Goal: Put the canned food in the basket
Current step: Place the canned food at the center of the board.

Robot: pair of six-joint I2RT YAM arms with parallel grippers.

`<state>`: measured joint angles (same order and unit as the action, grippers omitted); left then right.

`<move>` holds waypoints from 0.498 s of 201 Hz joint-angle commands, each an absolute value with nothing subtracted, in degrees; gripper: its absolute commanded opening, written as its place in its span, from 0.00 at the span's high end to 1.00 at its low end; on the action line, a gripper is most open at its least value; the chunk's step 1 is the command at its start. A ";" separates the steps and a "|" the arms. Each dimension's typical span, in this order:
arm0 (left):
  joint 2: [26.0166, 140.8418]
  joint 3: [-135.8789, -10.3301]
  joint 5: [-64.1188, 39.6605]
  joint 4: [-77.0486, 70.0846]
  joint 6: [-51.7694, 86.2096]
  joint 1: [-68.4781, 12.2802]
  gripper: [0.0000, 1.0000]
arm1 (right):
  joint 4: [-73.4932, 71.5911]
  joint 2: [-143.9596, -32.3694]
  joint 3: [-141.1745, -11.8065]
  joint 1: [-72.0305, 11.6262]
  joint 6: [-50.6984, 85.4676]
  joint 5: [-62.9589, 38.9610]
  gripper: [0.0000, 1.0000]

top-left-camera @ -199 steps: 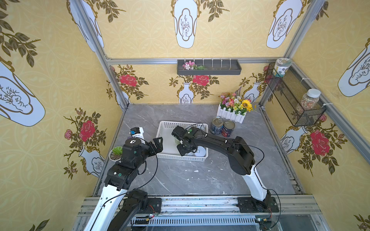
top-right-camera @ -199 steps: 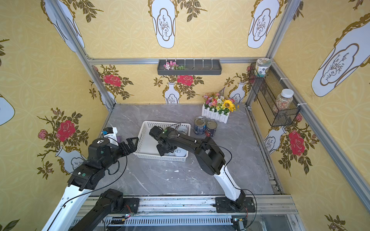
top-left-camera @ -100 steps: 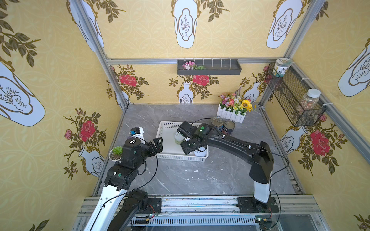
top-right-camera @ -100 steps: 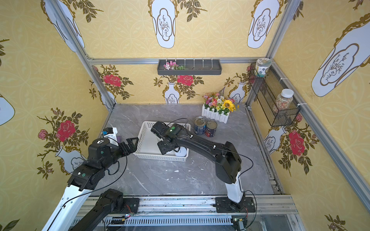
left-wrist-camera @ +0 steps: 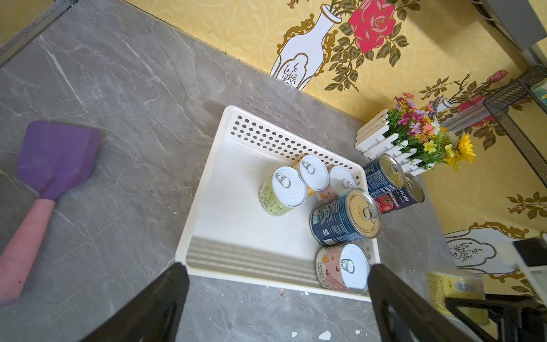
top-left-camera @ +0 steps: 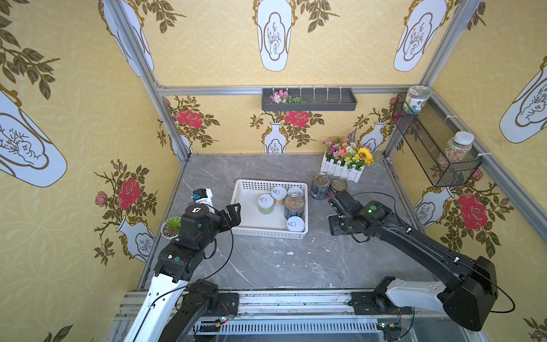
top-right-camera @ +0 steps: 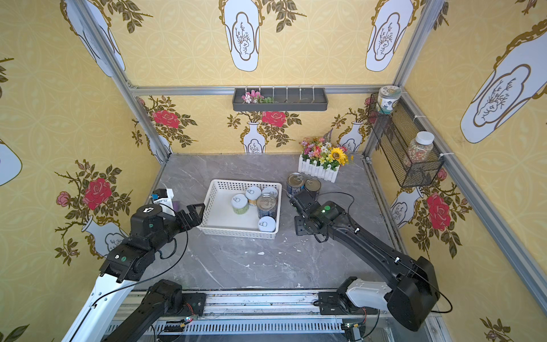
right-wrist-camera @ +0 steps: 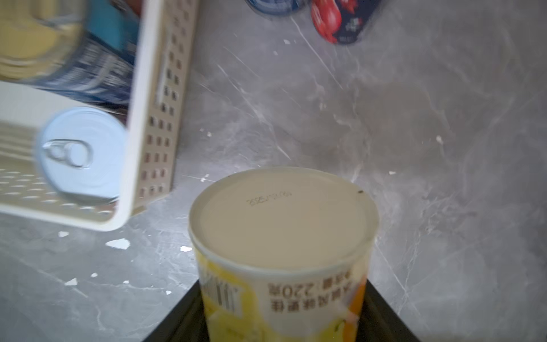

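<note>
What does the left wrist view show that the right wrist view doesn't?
Left wrist only: the purple spatula, the flower box, and the green can in the basket. Right wrist only: the stamped flat end of the yellow can in the right pincer. Both: the basket, its pink can and dark blue can.

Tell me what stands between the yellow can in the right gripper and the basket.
Nothing lies on the table between them. The yellow can in the right gripper only has the basket's holed side wall to clear. Just inside that wall stand a pink can and a dark blue can; the basket's other cans stand beyond them.
</note>
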<state>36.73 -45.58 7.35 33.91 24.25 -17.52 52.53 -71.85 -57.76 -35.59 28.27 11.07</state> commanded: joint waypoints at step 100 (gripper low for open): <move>36.61 -45.27 8.03 33.84 24.47 -17.93 0.00 | 34.40 -93.42 -56.30 -33.30 28.93 5.17 0.46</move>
